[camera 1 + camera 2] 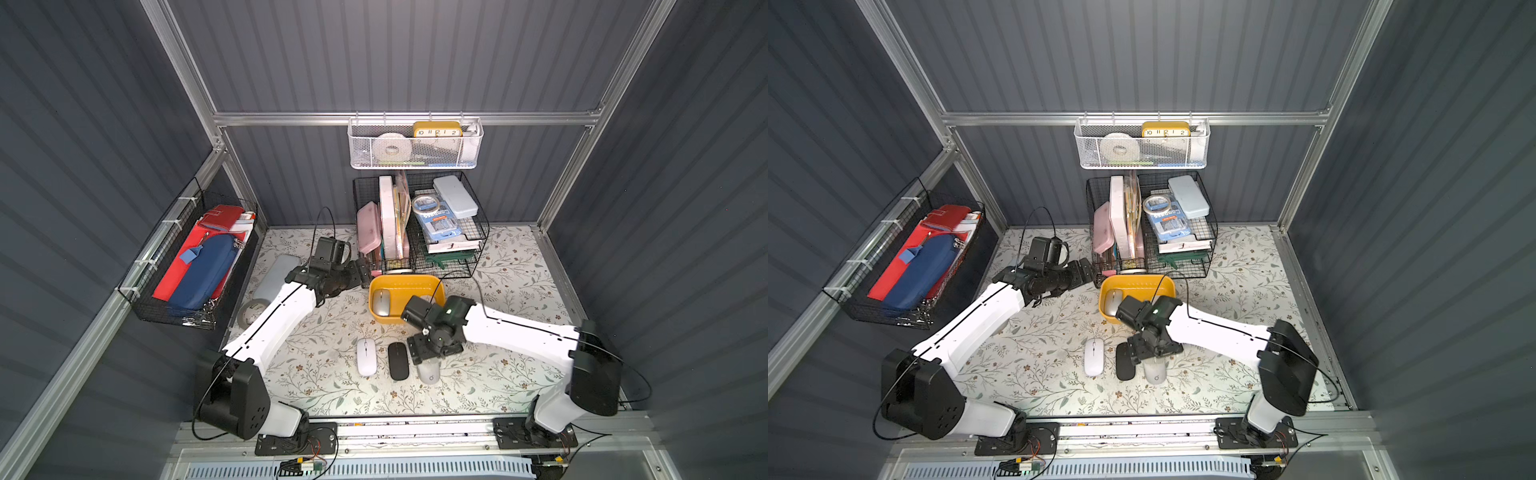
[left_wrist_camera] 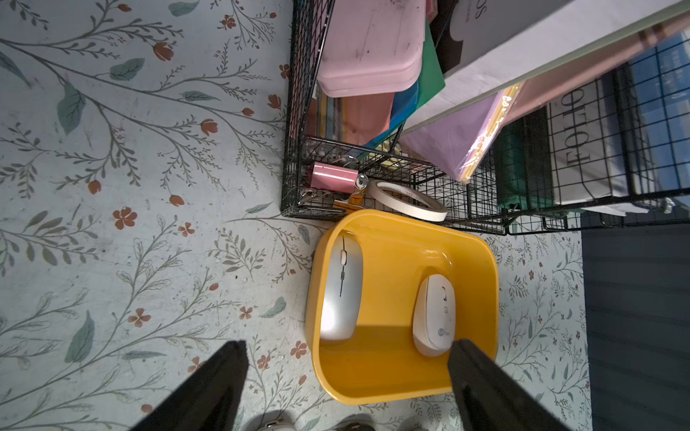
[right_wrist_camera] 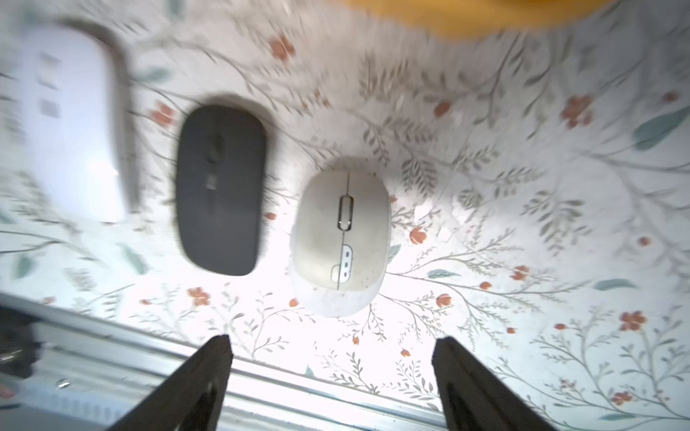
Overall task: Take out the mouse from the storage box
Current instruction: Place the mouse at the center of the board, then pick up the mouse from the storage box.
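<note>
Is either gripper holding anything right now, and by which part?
Nothing. Left gripper and right gripper are open and empty; the beige mouse lies free.

white shells on left arm (image 1: 274, 324) and right arm (image 1: 519, 332), black joint housings (image 1: 245, 399), thin black cables (image 1: 326, 207). flat black fingers (image 2: 224, 380) on left gripper (image 2: 349, 346) and right gripper (image 3: 333, 340). green light (image 1: 448, 310) at right wrist.

Five mice (image 1: 366, 356) (image 1: 397, 360) (image 1: 429, 372) (image 2: 341, 287) (image 2: 435, 315), one storage box (image 2: 392, 392)
</note>
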Available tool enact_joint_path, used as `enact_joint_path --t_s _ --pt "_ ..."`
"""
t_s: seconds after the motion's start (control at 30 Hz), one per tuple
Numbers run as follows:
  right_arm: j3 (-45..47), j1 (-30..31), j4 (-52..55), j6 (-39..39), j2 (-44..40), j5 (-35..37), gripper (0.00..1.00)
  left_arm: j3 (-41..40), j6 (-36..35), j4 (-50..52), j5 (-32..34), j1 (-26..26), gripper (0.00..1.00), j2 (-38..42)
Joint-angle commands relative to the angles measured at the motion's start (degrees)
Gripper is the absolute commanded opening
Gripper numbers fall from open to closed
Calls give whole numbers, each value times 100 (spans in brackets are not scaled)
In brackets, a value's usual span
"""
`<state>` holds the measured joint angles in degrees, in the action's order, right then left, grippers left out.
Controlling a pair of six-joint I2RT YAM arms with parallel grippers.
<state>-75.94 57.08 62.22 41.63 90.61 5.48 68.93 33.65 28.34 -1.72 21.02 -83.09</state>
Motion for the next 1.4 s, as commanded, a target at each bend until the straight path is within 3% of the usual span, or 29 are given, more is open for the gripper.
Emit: enact_joint_path --t_s 0.0,0.13,0.23,0.43,0.67,0.97,1.37 --pt "-717 -60 424 -451 -219 1014 90 76 -123 50 -62 17 90 26" --pt "-814 -737 -66 -1116 137 1566 89 188 -129 -10 -98 16 90 -1" --pt "-1061 -1115 -380 -1472 786 1571 88 301 -128 -22 -105 12 90 -36" --pt "-2136 -1321 -389 -1838 2085 1403 86 508 -183 136 -60 16 90 -148" --pt "-2363 -1704 -536 -1678 2682 966 86 441 -153 185 -31 17 90 -91" --pt "-2505 -1682 -422 -1410 3076 403 86 320 -113 139 -24 15 90 -55" --pt "-2640 -1700 -112 -973 3387 573 87 343 -164 163 -26 15 90 -106"
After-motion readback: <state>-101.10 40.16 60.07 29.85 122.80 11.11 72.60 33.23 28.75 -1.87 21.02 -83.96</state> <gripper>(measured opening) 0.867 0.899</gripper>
